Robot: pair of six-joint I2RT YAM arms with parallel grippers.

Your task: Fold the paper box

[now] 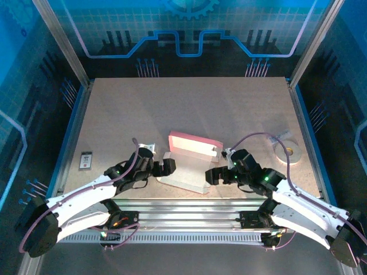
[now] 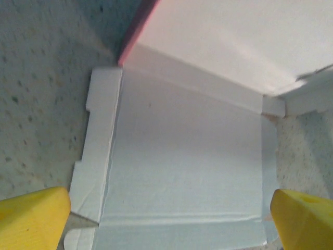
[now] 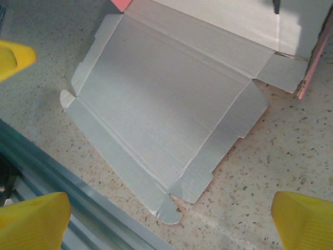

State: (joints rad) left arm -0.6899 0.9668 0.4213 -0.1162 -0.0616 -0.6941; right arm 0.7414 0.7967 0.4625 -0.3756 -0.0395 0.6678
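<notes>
Near the front edge of the table (image 1: pixel 143 109), the paper box (image 1: pixel 184 173) lies half opened, pale inner face up, with one pink-backed panel standing along its far side. The left gripper (image 1: pixel 168 166) sits just beside its left edge and the right gripper (image 1: pixel 212 175) just beside its right. Both have their yellow fingertips (image 2: pixel 32 216) spread wide, with the sheet lying between the two arms.

Speckled beige bench (image 1: pixel 114 114), small white tape roll (image 1: pixel 277 153) lying flat near its right edge, small dark rectangular card (image 1: pixel 86 160) near its left edge, ribbed aluminium rail (image 1: pixel 189 209) along the near side, blue circuit-patterned backdrop (image 1: pixel 189 23) behind.
</notes>
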